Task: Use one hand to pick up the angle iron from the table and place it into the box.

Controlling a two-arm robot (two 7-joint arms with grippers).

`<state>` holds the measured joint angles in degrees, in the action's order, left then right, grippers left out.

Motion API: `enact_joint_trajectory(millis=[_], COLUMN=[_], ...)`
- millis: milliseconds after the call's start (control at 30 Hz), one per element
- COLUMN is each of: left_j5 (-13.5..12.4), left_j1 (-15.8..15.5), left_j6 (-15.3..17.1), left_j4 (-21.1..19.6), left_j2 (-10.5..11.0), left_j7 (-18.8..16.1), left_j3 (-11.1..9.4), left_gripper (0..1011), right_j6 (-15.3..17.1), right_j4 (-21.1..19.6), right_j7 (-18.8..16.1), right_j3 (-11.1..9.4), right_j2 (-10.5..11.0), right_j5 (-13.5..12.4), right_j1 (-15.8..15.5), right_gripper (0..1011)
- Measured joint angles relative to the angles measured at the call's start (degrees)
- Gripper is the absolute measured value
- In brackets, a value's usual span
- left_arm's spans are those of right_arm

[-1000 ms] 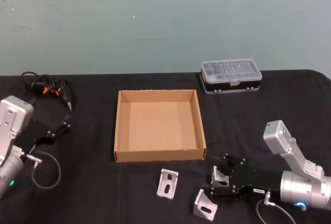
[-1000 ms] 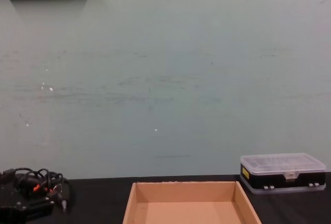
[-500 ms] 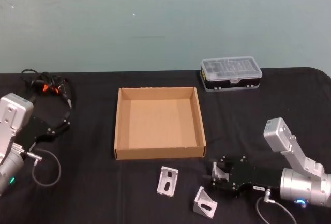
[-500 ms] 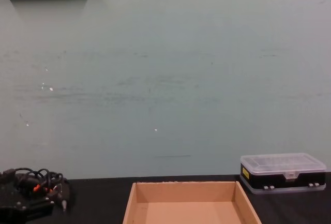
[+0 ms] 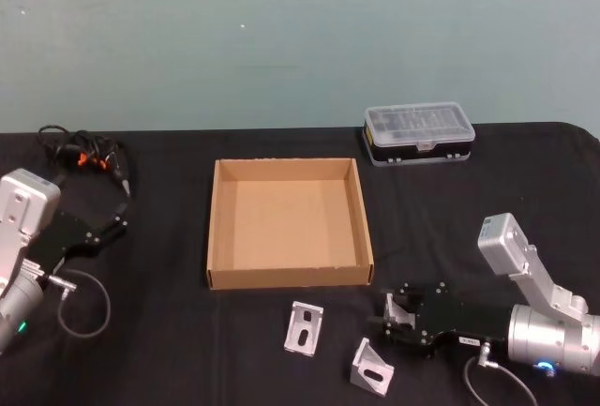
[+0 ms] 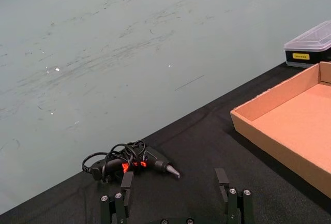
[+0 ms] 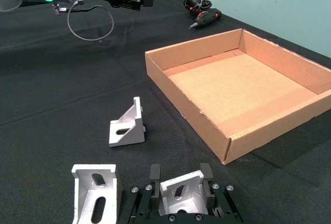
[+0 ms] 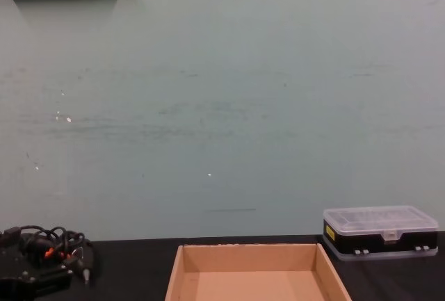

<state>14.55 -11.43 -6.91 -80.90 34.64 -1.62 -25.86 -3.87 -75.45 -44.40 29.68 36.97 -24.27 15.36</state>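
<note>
Black table (image 5: 187, 350), angle iron (image 7: 182, 195) in right hand (image 5: 388, 318)

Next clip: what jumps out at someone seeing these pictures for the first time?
The right gripper, at the front right of the black table, has its jaws shut on a silver angle iron. A second angle iron and a third angle iron lie loose just to its left, in front of the empty tan box in the middle. The left gripper rests open at the far left.

Soft, even light covers the wall (image 5: 281, 31) at 12 o'clock. The matte black surface (image 5: 169, 331) reads dark, swallowing shadows.
</note>
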Motion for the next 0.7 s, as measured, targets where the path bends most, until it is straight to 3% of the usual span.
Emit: enact_joint_trajectory(millis=[200, 500, 700], left_j5=[0.0, 0.0, 0.0], left_j1=[0.0, 0.0, 0.0], left_j6=[0.0, 0.0, 0.0], left_j4=[0.0, 0.0, 0.0], left_j2=[0.0, 0.0, 0.0], left_j7=[0.0, 0.0, 0.0], left_j3=[0.0, 0.0, 0.0], left_gripper=[1000, 1000, 1000], right_j6=[-0.1, -1.0, -2.2], right_j4=[-0.5, -3.3, -2.8], right_j7=[0.2, -0.2, -1.2], right_j3=[-0.4, -2.4, -2.6], right_j2=[0.1, 0.4, -0.6], right_j5=[-0.4, -3.9, -4.9], right_j1=[-0.2, -0.5, 2.1], right_gripper=[458, 458, 458])
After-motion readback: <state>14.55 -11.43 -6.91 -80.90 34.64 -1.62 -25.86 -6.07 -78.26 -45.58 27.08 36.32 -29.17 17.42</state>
